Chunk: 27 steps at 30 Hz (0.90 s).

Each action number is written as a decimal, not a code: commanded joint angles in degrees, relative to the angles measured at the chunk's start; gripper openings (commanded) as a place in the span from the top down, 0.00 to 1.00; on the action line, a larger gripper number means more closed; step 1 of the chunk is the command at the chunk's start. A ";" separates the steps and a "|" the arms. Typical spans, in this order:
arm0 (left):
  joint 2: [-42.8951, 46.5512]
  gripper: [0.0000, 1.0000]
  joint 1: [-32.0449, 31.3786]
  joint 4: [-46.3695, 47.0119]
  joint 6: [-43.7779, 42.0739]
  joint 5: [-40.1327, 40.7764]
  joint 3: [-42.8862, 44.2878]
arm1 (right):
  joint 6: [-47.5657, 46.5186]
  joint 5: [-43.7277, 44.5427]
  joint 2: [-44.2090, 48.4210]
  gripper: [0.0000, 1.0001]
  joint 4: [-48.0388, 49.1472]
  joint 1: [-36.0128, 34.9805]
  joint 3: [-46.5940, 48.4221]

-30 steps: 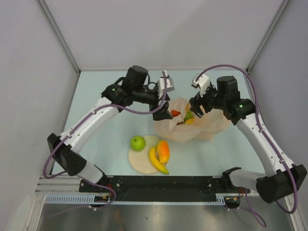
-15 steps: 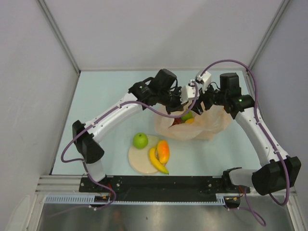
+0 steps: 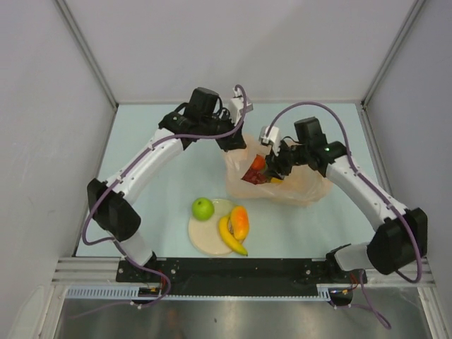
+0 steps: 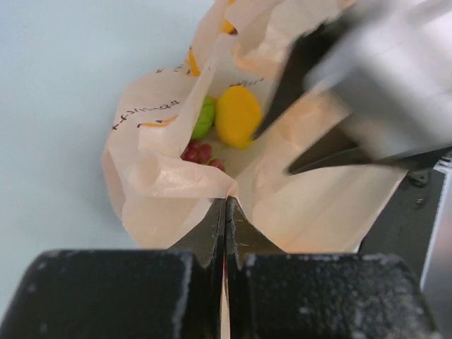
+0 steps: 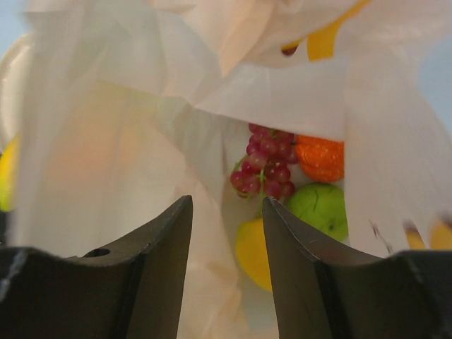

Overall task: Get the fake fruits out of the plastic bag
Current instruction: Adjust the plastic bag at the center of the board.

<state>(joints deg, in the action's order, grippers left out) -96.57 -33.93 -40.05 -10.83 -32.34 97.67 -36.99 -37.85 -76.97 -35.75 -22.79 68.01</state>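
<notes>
Top cam: table (image 3: 141, 176). Bag (image 3: 300, 189) lies right of centre, long axis left-right, mouth at far-left end, held raised. Plate (image 3: 201, 239) sits near-left of bag, apart. On it are apple (image 3: 203, 208), mango (image 3: 239, 221) and banana (image 3: 231, 238); banana's long axis runs far-left to near-right.

Bag contents are clear only on wrist cams. L wrist shows lemon (image 4: 237, 116), 2nd apple (image 4: 204, 118) and grapes (image 4: 201, 154). R wrist adds orange-red piece (image 5: 319, 157).

L gripper (image 4: 224, 212): fingers pressed together, pinching bag rim at the mouth. R gripper (image 5: 226, 205): in the mouth, fingers part-way apart, gap shows bag film w/ grapes just beyond tips, no fruit touched.
</notes>
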 commanded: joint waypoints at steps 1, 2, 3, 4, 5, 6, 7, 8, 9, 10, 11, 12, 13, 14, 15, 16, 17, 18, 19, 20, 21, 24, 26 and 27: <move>4.55 1.00 -0.70 4.98 4.24 -6.33 -0.72 | -3.43 5.40 -7.22 0.51 8.40 -2.26 0.11; 4.73 1.00 -0.70 5.16 4.15 -6.42 -1.59 | -3.78 6.72 -9.93 0.52 10.15 -2.26 0.11; 4.90 1.00 -0.70 5.16 3.98 -6.42 -1.95 | -3.96 7.25 -11.09 0.52 11.30 -2.35 0.11; 5.17 1.00 -0.70 5.25 3.89 -6.42 -2.39 | -2.75 8.04 -12.40 0.51 12.79 -2.35 0.19; 5.95 1.00 -0.70 5.34 3.63 -6.25 -3.44 | -1.95 10.05 -13.55 0.50 15.68 -2.52 0.28; 6.22 1.00 -0.70 5.77 3.45 -6.25 -3.88 | -1.25 10.77 -15.82 0.47 16.93 -2.53 0.46; 6.66 1.00 -0.70 5.60 3.27 -6.16 -4.24 | -0.46 11.65 -16.89 0.46 17.98 -2.61 0.89; 7.01 1.00 -0.70 5.60 2.58 -6.16 -4.59 | 0.07 13.57 -18.03 0.45 20.26 -2.70 1.25; 7.36 1.00 -0.70 5.16 2.22 -6.16 -4.77 | 0.43 14.20 -20.30 0.41 21.06 -2.70 1.60; 7.54 1.00 -0.70 4.99 1.96 -6.16 -4.85 | 0.52 14.72 -21.28 0.40 21.85 -2.79 1.95; 7.72 1.00 -0.70 4.81 1.34 -6.25 -5.12 | 0.87 15.69 -22.34 0.38 23.34 -2.96 2.74; 8.15 1.00 -0.70 4.55 1.25 -6.59 -5.21 | 1.04 15.96 -23.22 0.31 24.22 -2.97 3.09; 8.24 1.00 -0.70 4.37 0.90 -6.51 -5.38 | 1.13 16.31 -24.71 0.27 25.10 -3.14 3.36; 8.42 1.00 -0.70 4.20 0.81 -6.60 -5.73 | 1.22 16.92 -25.33 0.24 26.59 -3.32 3.88; 8.51 1.00 -0.70 3.85 0.64 -6.77 -5.82 | 1.05 17.19 -26.03 0.21 27.04 -3.75 4.23; 8.68 1.00 -0.70 3.58 0.55 -6.77 -6.00 | 0.78 17.45 -27.78 0.20 27.39 -3.93 4.59; 8.68 1.00 -0.70 3.58 0.37 -6.86 -6.26 | 1.13 18.06 -28.49 0.20 28.44 -4.11 5.20; 8.86 1.00 -0.70 3.40 0.20 -6.86 -6.35 | 1.39 18.33 -29.28 0.19 29.15 -4.37 5.38; 9.12 1.00 -0.70 3.49 0.11 -6.86 -6.52 | 1.48 18.42 -30.42 0.18 29.76 -4.55 5.55; 9.30 1.00 -0.70 3.49 -0.07 -6.86 -6.79 | 1.66 18.60 -31.13 0.18 30.99 -4.72 5.73; 9.30 1.00 -0.70 3.40 -0.07 -6.77 -6.96 | 1.92 18.60 -31.92 0.18 31.52 -4.90 6.17; 9.65 1.00 -0.43 3.14 -0.07 -6.51 -7.49 | 1.57 19.30 -35.26 0.21 30.83 -5.86 8.36; 10.17 1.00 -0.35 3.14 0.02 -5.99 -8.10 | 1.49 21.05 -37.45 0.25 28.72 -6.48 9.77; 10.27 1.00 -0.34 3.23 0.02 -5.81 -8.37 | 1.40 21.23 -37.81 0.33 27.76 -6.48 10.47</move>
<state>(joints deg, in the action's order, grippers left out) -90.00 -34.52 -36.99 -9.72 -36.62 90.19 -35.81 -19.70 -111.61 -7.92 -28.53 74.52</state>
